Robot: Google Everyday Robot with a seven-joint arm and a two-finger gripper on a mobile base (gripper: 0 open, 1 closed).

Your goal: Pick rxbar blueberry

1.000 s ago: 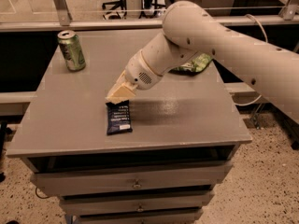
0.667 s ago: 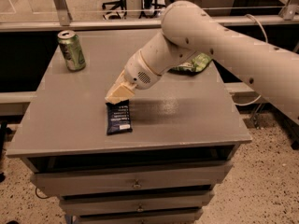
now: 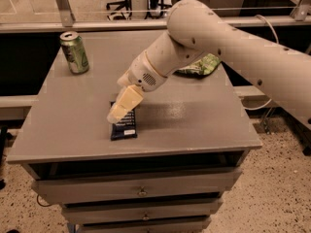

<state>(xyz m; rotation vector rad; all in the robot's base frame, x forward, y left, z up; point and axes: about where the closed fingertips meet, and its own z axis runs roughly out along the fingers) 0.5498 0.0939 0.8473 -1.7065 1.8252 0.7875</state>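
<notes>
The rxbar blueberry (image 3: 124, 126) is a dark navy-blue flat bar with white text lines. It lies near the front edge of the grey table (image 3: 194, 120), left of centre. My gripper (image 3: 119, 109) comes down from the upper right on the white arm. Its cream tip sits right over the far end of the bar and covers that end. I cannot tell whether it touches the bar.
A green soda can (image 3: 74, 52) stands upright at the table's back left. A green chip bag (image 3: 201, 66) lies at the back right, partly behind my arm. Drawers (image 3: 141, 191) sit below the tabletop. Railings and office chairs stand behind the table.
My gripper has opened fully over the far end of the bar. The bar, can and bag have not moved.
</notes>
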